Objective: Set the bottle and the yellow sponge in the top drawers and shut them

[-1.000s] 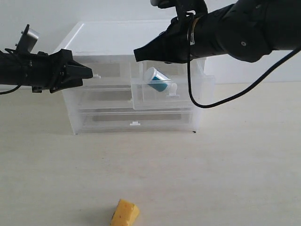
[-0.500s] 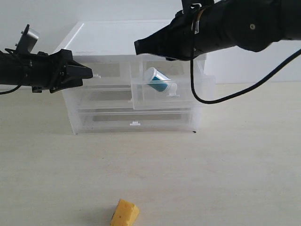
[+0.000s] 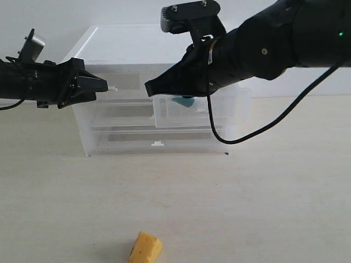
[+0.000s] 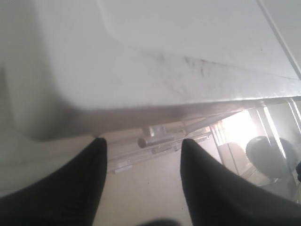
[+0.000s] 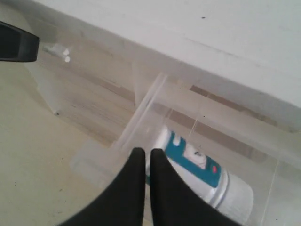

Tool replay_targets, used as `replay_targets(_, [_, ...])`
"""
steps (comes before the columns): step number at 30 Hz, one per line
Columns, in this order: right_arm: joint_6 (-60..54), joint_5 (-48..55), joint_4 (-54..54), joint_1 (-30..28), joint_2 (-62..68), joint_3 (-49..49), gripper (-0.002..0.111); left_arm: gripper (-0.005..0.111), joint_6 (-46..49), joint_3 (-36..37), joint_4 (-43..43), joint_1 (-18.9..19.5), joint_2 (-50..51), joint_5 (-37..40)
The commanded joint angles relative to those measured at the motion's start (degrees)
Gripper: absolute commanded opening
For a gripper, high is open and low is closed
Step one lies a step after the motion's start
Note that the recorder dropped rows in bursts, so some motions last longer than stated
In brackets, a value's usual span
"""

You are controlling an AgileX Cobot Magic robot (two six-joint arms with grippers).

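The bottle (image 5: 197, 165) lies on its side inside the pulled-out right top drawer (image 3: 189, 116); in the exterior view only a sliver of its teal label (image 3: 184, 101) shows under my right arm. My right gripper (image 3: 149, 89) (image 5: 147, 153) is shut and empty, its tips just above the near wall of that drawer, over the bottle. The left top drawer (image 3: 129, 94) is closed. My left gripper (image 3: 104, 86) (image 4: 143, 142) is open, with that drawer's small tab handle (image 4: 157, 139) just ahead between its tips. The yellow sponge (image 3: 145, 247) lies on the table in front.
The cabinet (image 3: 137, 41) has a white top and two full-width drawers below, both closed; the lower one shows its handle (image 3: 157, 144). The right arm's black cable (image 3: 241, 137) loops down in front of the cabinet's right side. Pale tabletop (image 3: 263, 208) lies between cabinet and sponge.
My right arm has swung down and to the left across the open drawer, now covering most of the bottle. The left arm, bottle and sponge have not moved.
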Motion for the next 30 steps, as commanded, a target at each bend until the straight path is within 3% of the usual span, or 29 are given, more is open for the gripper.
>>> replay_targets(1, [-0.70,-1.32,-1.92,-0.01,0.90,-0.32,0.003,0.047,0.62,-0.74,-1.63,0.26,0.03,-2.94])
replay_targets(9, [-1.03,3.04,-2.28,-2.04,-3.39,-0.32,0.003,0.047,0.62,-0.74,-1.63,0.26,0.03,-2.82])
replay_targets(21, [-0.17,23.27,2.65,-2.86,-8.60,-0.32,0.003,0.047,0.62,-0.74,-1.63,0.26,0.03,-2.69])
replay_targets(24, [2.16,24.38,3.15,-2.74,-8.50,0.39,0.003,0.047,0.62,-0.74,-1.63,0.26,0.03,-2.69])
replay_targets(27, [2.16,22.78,4.68,-2.74,-8.50,0.83,0.018,0.047,0.62,-0.74,-1.63,0.26,0.03,-2.69])
replay_targets(30, [2.16,21.50,5.68,-2.74,-8.50,0.83,0.053,0.047,0.62,-0.74,-1.63,0.26,0.03,-2.69])
